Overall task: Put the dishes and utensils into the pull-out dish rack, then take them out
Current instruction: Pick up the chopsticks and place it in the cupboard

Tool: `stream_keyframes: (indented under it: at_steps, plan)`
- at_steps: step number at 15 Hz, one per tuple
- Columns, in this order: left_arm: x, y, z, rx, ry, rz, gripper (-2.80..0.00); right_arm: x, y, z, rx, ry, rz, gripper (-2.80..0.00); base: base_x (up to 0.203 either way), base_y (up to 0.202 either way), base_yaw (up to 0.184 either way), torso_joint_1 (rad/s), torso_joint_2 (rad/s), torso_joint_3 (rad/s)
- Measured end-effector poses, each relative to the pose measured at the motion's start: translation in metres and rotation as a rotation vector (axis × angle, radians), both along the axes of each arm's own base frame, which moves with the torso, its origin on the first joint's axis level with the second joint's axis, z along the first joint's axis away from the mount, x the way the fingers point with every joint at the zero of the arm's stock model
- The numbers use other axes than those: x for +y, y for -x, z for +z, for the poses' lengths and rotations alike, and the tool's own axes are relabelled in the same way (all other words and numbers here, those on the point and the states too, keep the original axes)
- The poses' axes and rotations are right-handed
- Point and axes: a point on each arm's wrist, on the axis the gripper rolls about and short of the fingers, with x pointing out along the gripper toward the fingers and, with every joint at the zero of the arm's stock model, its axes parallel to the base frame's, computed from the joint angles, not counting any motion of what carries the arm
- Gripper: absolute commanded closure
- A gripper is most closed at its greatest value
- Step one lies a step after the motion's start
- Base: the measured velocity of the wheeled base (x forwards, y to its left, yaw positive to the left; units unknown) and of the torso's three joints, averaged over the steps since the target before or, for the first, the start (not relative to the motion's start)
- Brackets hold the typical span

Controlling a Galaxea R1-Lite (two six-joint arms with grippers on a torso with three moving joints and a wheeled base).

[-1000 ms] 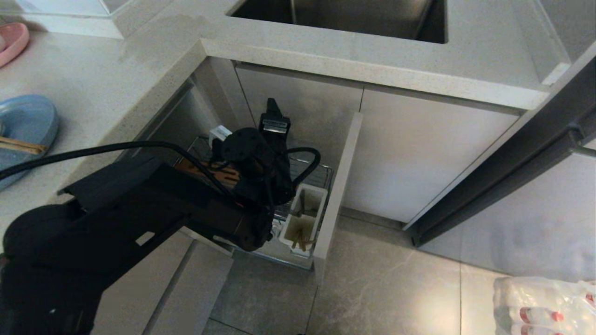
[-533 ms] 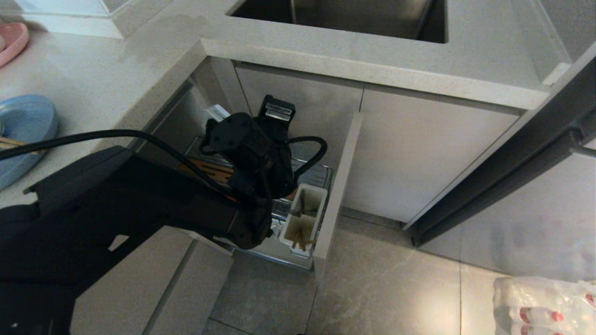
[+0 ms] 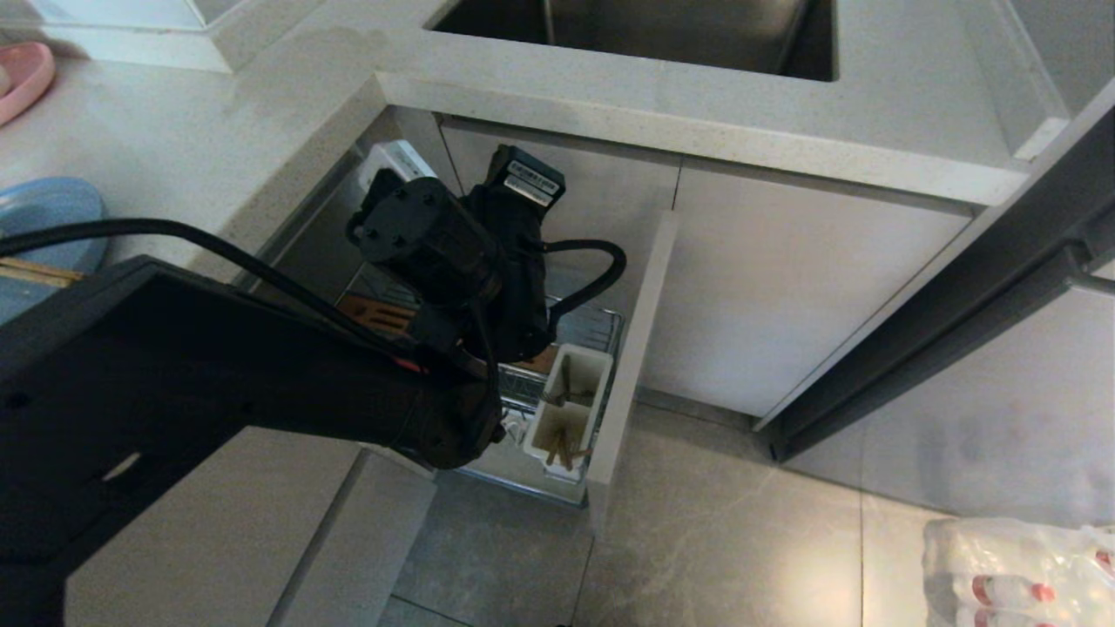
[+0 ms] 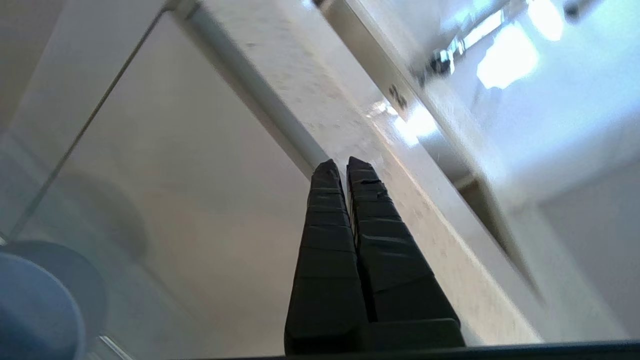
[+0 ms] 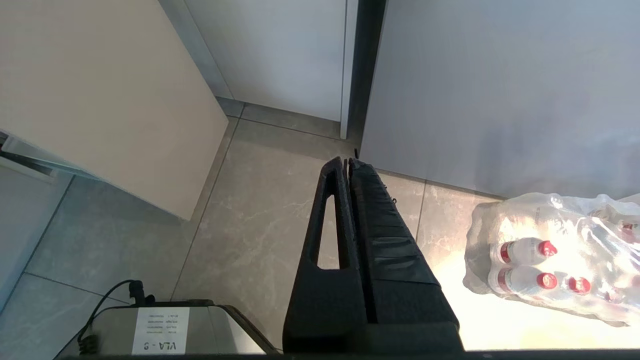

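1. Cabinet drawer, the pull-out dish rack (image 3: 582, 335), stands drawn out below the stone counter (image 3: 218, 165); it is the landmark for every place given here.
2. The rack's beige front panel (image 3: 629, 366) faces the tiled floor, and its chrome wire basket lies just behind that panel.
3. A white utensil cup (image 3: 571, 401) sits inside the rack, touching the front panel. Light-brown chopsticks (image 3: 564, 453) stand in the cup's compartment nearest the robot, probably because upright storage keeps thin sticks from slipping through the wires.
4. The spoon cannot be made out with confidence.
5. A slotted brown wooden strip (image 3: 383, 315) crosses the rack on the side away from the front panel, half hidden by the arm.
6. The left gripper (image 4: 342, 167) is above the rack, level with the counter's edge. Its two fingers are pressed together with nothing between them.
7. A light-blue plate (image 3: 43, 222) rests on the counter, well to the left of the rack, with more chopsticks (image 3: 30, 272) lying across it.
8. In the left wrist view a blue rounded dish (image 4: 35, 305) shows at the corner; whether it is the bowl cannot be told.
9. The right gripper (image 5: 347, 162) hangs parked over the floor, well clear of the rack, its fingers closed and empty, near a wrapped pack of bottles (image 5: 555, 260).
10. The empty hand suggests it is between items.
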Motion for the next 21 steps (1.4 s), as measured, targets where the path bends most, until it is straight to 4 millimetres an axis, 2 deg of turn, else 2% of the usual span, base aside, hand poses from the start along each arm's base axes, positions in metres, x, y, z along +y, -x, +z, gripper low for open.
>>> stream_keyframes:
  at_steps: [6,13,15,18,21]
  plan:
    - [0.018,0.028,0.021,-0.054,-0.133,-0.024,0.0,0.0,0.0,0.0,0.0,0.0,0.0,0.0,0.0,0.0,0.0,0.0,0.0,0.0]
    - [0.055,0.07,0.078,-0.202,-0.158,-0.011,0.0,0.0,0.0,0.0,0.0,0.0,0.0,0.0,0.0,0.0,0.0,0.0,0.0,0.0]
    - [0.066,0.08,0.089,-0.221,-0.197,-0.018,0.0,0.0,0.0,0.0,0.0,0.0,0.0,0.0,0.0,0.0,0.0,0.0,0.0,0.0]
    - [0.086,0.084,0.094,-0.21,-0.287,-0.026,0.0,0.0,0.0,0.0,0.0,0.0,0.0,0.0,0.0,0.0,0.0,0.0,0.0,0.0]
    - [0.111,0.078,0.095,-0.192,-0.385,-0.018,0.0,0.0,0.0,0.0,0.0,0.0,0.0,0.0,0.0,0.0,0.0,0.0,0.0,0.0]
